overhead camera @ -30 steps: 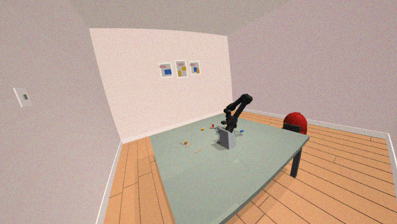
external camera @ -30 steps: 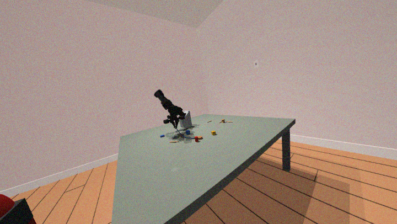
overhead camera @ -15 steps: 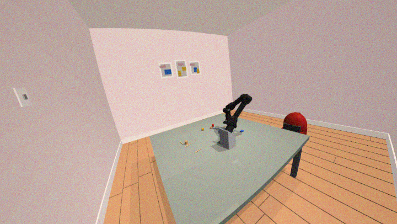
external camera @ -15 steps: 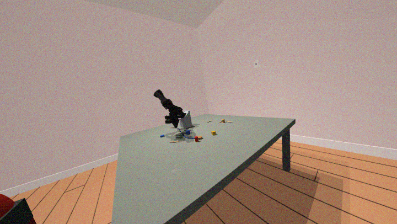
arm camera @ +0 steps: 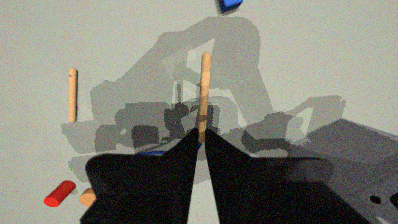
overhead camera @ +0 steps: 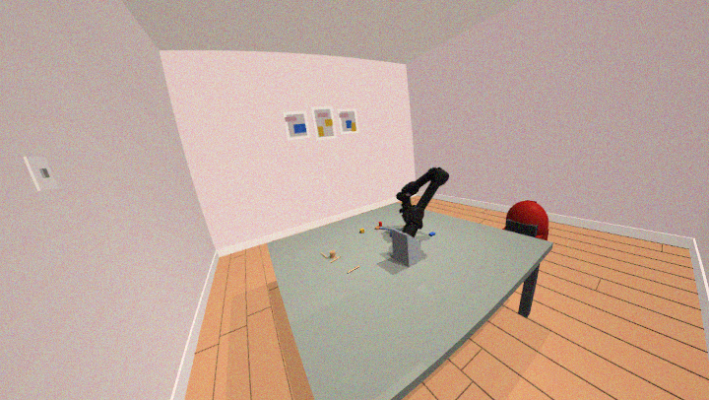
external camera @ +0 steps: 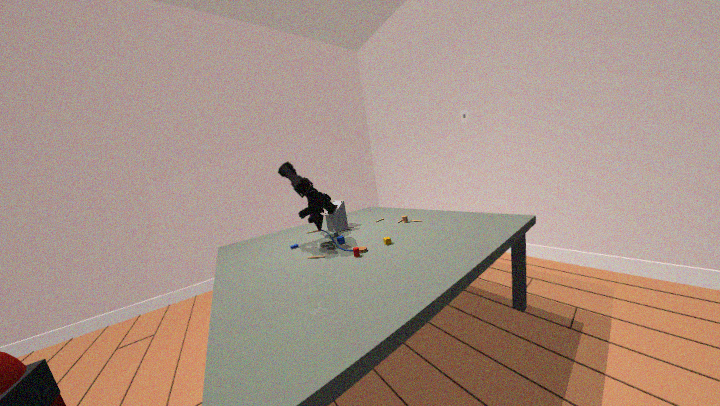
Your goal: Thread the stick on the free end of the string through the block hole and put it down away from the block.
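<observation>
My gripper is shut on the wooden stick near its string end. The stick is above the table and points away from the fingertips. The blue string runs from the fingers down to the round wooden button, which a finger partly hides in the wrist view. The grey block stands upright beside the gripper, to the right in the wrist view. I cannot make out its hole clearly. The stick is outside the block.
A loose stick and a red cylinder lie near the button. A blue piece, a blue cube and a yellow cube are around. More loose sticks lie beyond the block.
</observation>
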Available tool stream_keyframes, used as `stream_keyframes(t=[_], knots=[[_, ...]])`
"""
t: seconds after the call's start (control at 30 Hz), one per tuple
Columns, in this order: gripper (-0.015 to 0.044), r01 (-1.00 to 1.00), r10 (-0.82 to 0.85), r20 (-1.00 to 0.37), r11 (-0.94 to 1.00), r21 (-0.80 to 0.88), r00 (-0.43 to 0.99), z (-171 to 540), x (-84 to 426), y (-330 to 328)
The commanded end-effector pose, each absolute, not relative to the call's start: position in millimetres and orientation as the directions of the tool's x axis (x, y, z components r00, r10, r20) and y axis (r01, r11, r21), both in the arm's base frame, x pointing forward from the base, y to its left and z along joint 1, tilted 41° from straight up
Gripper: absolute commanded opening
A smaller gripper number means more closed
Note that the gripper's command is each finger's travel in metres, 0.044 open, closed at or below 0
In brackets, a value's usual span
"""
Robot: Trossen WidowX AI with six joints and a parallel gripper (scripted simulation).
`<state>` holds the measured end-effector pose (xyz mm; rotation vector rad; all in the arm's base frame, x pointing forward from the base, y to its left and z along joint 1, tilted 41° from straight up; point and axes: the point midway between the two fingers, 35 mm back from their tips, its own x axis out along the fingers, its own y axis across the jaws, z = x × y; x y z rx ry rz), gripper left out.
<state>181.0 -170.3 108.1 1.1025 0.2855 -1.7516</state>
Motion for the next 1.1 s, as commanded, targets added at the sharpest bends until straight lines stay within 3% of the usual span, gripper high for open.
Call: stream_keyframes(t=[0.0, 0.53, 1.07], knots=[[0.0000, 0.914, -0.612, -0.786, -0.364, 0.181, -0.087, 109, 184, -169], [0.0000, 0.972, -0.595, -0.796, 0.100, -0.211, -0.112, 114, 192, -163], [0.0000, 0.671, -0.580, -0.802, 0.541, -0.507, -0.139, 119, 200, -158]])
